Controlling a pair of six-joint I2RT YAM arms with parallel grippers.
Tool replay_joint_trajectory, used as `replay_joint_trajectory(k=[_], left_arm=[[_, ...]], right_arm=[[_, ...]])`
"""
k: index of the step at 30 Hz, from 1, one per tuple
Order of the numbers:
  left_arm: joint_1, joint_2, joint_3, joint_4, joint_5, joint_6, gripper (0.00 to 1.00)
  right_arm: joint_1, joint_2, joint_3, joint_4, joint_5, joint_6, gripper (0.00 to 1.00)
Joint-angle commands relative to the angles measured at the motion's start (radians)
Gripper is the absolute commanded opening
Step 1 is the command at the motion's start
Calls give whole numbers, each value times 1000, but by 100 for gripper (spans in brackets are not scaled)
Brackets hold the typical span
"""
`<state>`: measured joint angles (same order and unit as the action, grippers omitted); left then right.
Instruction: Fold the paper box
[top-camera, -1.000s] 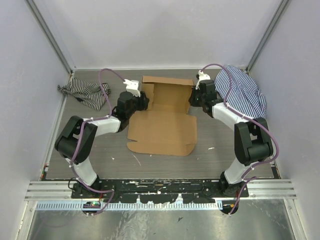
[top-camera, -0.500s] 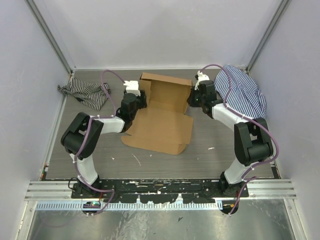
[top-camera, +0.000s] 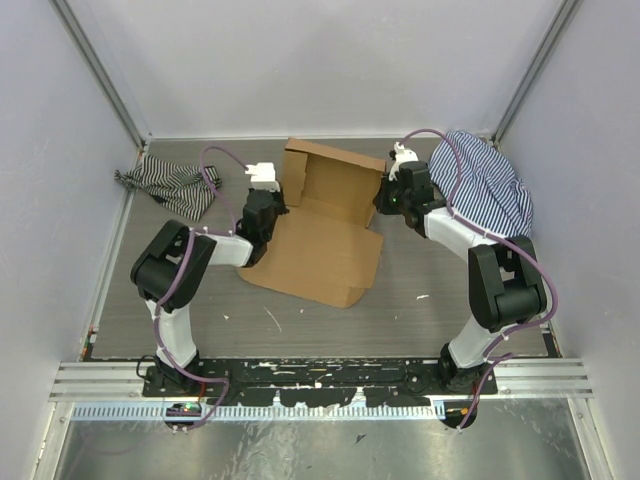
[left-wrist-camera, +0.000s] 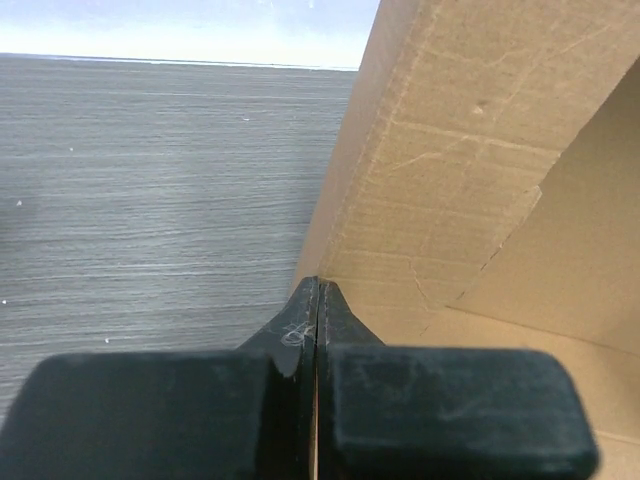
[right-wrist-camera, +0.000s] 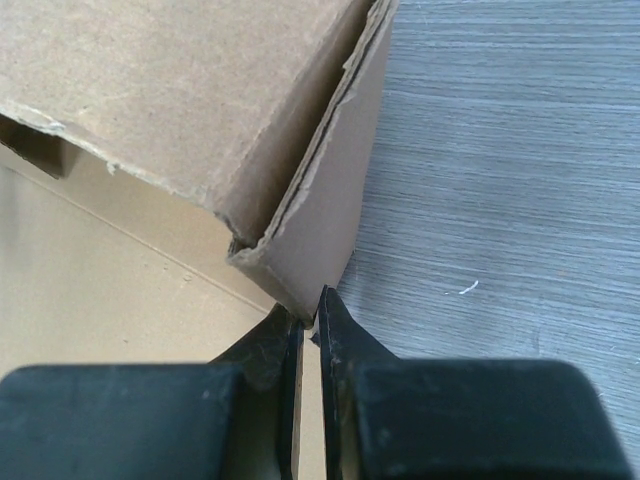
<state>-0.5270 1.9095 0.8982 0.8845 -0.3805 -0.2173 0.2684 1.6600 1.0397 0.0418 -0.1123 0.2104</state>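
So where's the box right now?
In the top view, the box sits mid-table, slightly skewed, between the left gripper and the right gripper, with its far walls folded up.

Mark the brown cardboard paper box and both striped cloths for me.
Brown cardboard paper box (top-camera: 318, 255): top view, flat near panel.
Blue-white striped cloth (top-camera: 495, 190): top view, centre.
Black-white striped cloth (top-camera: 162, 184): top view, centre.
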Motion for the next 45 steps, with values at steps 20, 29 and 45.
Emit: replay_joint_trajectory(k=[20, 29, 45], left_arm=[[125, -36, -105, 166, 205, -43, 57], [54, -43, -74, 58, 39, 38, 37], [-78, -10, 50, -113, -347, 164, 0]], right_arm=[[16, -33, -4, -11, -57, -43, 4], [25, -35, 7, -35, 31, -16, 3], [159, 11, 72, -119, 189, 59, 3]])
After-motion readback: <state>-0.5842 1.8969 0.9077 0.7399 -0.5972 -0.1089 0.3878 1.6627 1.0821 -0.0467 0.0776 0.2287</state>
